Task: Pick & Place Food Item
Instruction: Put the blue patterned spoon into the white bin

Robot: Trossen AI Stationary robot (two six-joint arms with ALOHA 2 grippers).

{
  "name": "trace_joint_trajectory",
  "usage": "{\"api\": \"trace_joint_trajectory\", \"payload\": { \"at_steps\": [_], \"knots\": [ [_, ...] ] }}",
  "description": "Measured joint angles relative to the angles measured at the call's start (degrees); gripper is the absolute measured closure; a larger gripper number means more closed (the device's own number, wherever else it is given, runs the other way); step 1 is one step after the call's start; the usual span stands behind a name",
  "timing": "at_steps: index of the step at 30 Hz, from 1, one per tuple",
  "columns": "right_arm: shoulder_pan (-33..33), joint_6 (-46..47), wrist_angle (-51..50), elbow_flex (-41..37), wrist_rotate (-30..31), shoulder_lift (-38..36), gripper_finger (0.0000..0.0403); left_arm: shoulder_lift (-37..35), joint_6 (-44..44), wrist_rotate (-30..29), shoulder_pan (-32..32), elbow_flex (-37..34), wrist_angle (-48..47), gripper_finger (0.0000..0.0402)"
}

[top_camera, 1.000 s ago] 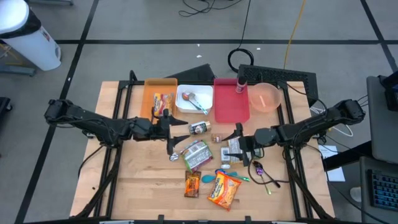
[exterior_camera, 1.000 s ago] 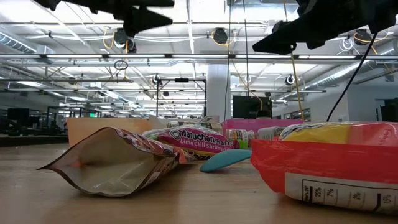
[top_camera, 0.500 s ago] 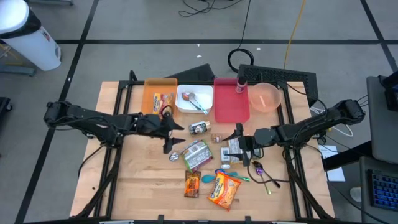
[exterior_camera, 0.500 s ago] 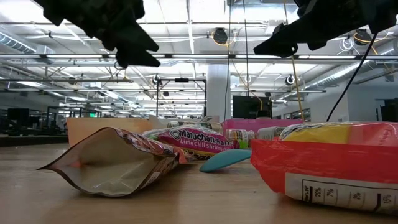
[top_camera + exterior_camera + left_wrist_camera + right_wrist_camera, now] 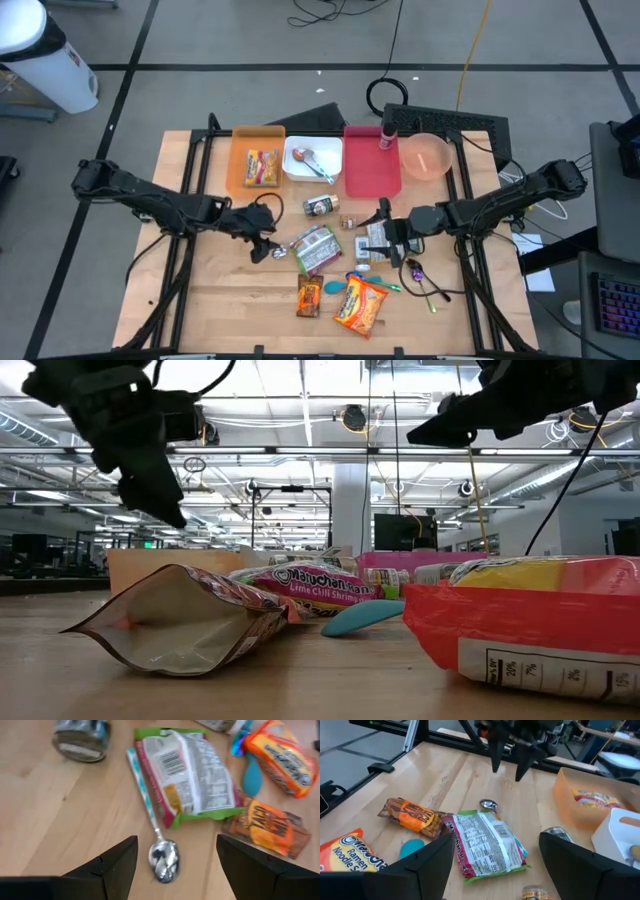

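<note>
A snack packet lies flat in the orange tray at the far left. My left gripper is open and empty above the table's middle, beside a metal spoon and a green-edged noodle packet. It also shows in the left wrist view and the low view. My right gripper is open and empty, held above a small packet right of the middle. It also shows in the right wrist view.
A white bin, a red tray and a pink bowl stand along the far side. A can, a brown bar, an orange ramen bag and a blue spoon lie around the middle and near side.
My left gripper has drawn back from the orange tray toward the table's near edge, come down, and tipped its fingers downward over the spoon. The snack packet stays in the tray, now uncovered. My right gripper has kept still.
</note>
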Motion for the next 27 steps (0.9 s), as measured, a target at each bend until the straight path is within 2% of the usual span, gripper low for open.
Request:
{"api": "trace_joint_trajectory", "payload": {
  "at_steps": [5,8,14,20,27],
  "knots": [
    [-0.1,-3.0,1.4,0.0,0.0,0.0,0.0122,0.7,-5.1,-6.0,-2.6,-2.5,3.3,0.0128],
    [-0.8,-3.9,1.4,0.0,0.0,0.0,0.0122,3.2,-6.0,-6.5,-3.6,-3.4,4.6,0.0128],
    [-3.4,-3.5,1.3,0.0,0.0,0.0,0.0122,12.2,-4.0,-7.4,-5.6,-3.0,13.7,0.0128],
    [-4.3,-2.6,0.9,0.0,0.0,0.0,0.0122,18.9,-4.4,-9.7,-8.0,-1.2,13.8,0.0128],
    [-4.3,-2.5,1.0,-0.3,0.0,0.1,0.0122,21.6,-6.5,-15.8,-10.5,-0.5,12.7,0.0128]
  ]
}}
